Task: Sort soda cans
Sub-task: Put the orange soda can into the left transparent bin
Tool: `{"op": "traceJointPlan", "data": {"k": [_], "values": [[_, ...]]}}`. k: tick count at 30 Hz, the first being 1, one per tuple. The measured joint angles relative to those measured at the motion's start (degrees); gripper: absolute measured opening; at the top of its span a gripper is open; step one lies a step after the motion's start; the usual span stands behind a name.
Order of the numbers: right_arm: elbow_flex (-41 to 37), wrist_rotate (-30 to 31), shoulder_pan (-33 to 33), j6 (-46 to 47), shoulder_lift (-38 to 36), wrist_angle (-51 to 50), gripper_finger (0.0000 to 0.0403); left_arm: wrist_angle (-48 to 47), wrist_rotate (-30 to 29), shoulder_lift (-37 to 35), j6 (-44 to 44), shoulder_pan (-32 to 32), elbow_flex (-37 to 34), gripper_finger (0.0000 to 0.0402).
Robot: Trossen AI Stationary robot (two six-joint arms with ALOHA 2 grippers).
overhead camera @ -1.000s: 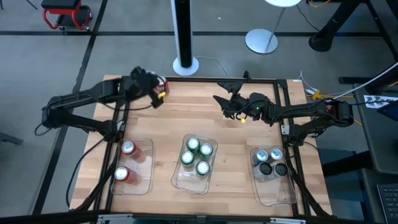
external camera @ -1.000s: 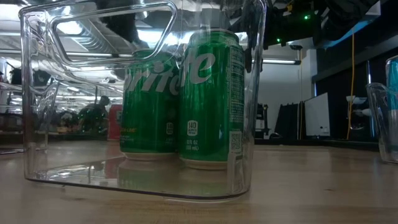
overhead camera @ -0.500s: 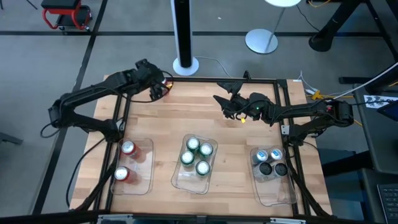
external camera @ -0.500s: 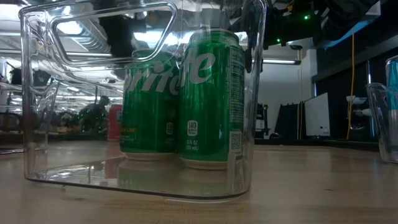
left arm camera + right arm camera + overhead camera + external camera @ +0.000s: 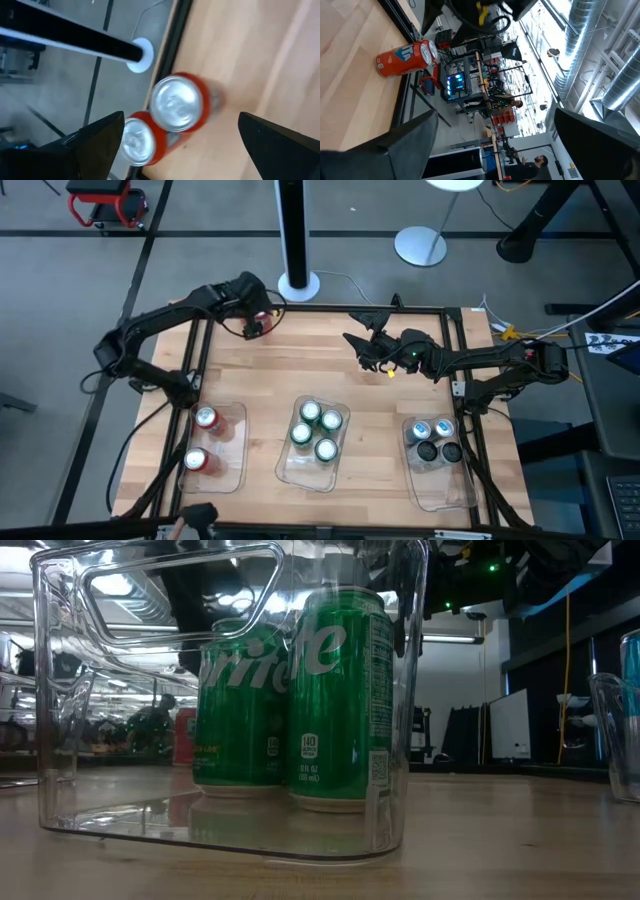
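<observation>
Sinking near the far edge since a second ago, the left end effector (image 5: 258, 318) hangs spread wide over two red cans (image 5: 180, 103) at the surface's (image 5: 300, 370) back-left corner. Three clear trays (image 5: 318, 471) hold two red, four green (image 5: 316, 432) and four silver-blue or dark cans (image 5: 436, 440). The right end effector (image 5: 368, 346) waits open, mid-surface.

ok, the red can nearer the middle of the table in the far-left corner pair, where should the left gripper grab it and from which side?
Judging from the left wrist view, take the red can around its round side wall just below the silver top, coming straight down from above. It stands upright, and the left gripper is open above it. Its neighbour sits tight on the table-edge side, so put the fingers on the two free sides.
</observation>
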Motion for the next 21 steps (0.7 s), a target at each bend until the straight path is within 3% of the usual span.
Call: {"op": "traceJointPlan", "data": {"k": [3,21], "values": [[0.0,0.0,0.0,0.0,0.0,0.0,0.0399,0.9,0.4,0.7,2.0,2.3,0.0,0.0379],[0.0,0.0,0.0,-1.3,0.0,0.0,0.0399,5.2,17.2,4.4,6.2,11.8,0.0,0.0379]]}}
